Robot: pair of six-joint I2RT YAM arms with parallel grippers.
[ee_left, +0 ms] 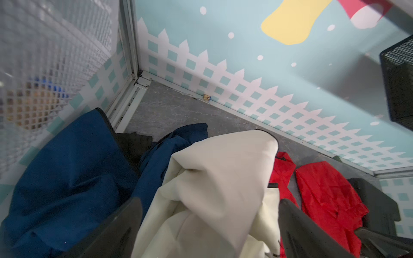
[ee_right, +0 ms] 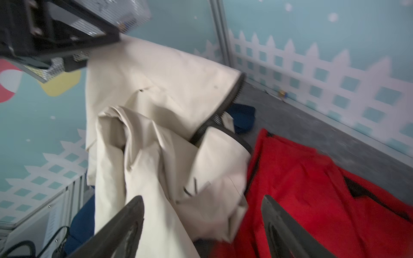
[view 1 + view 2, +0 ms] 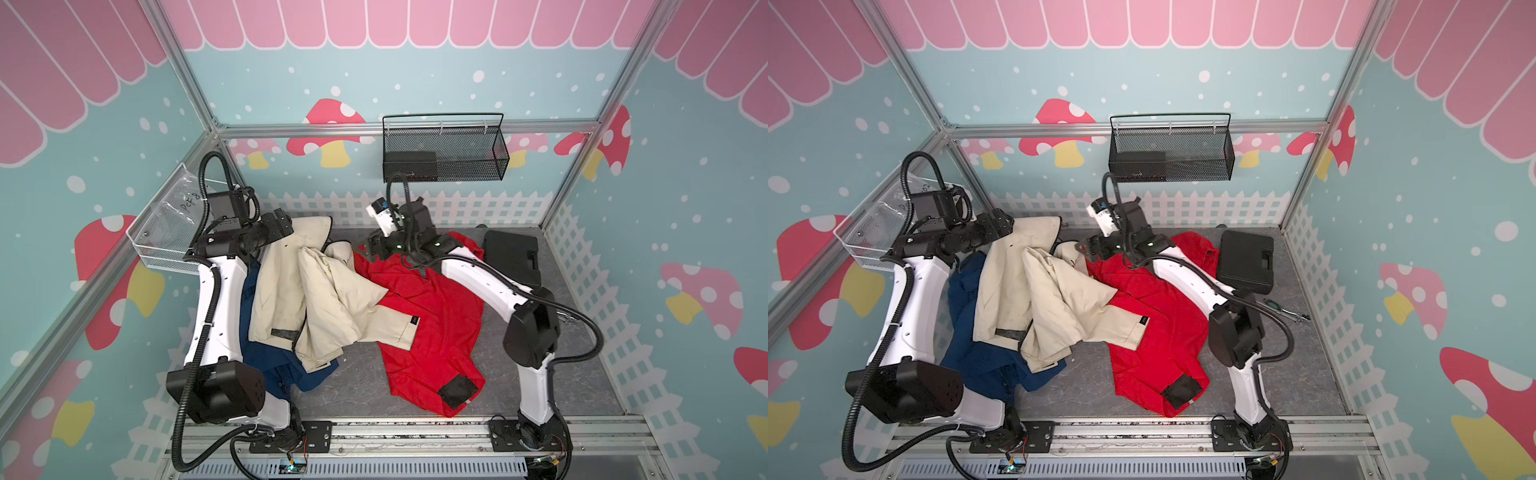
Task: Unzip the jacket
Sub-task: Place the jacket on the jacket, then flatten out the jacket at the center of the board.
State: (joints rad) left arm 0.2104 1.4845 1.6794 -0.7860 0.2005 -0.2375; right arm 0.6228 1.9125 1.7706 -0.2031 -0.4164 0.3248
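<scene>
**Both grippers stand wide apart at the cream jacket**

In both top views the cream jacket (image 3: 316,291) (image 3: 1038,291) lies crumpled left of centre on the grey tabletop (image 3: 361,386). It overlaps a blue garment (image 3: 282,365) at its left and a red garment (image 3: 436,316) at its right.

The left gripper (image 3: 286,226) (image 3: 1000,224) sits at the jacket's upper left edge. In the left wrist view its fingers are spread wide (image 1: 211,203), and a fold of cream fabric (image 1: 223,167) rises between them without being pinched.

The right gripper (image 3: 372,245) (image 3: 1090,247) is at centre frame, where the cream and red cloth meet. In the right wrist view, which is blurred, its fingers are also well apart (image 2: 202,198) and grip nothing. Cream fabric lies below the gap between them. A dark toothed edge (image 2: 232,96) runs along one border of the jacket.

A black case (image 3: 513,255) lies right of the red garment. A black mesh basket (image 3: 444,149) hangs on the back wall, and a white mesh basket hangs on the left wall.
</scene>
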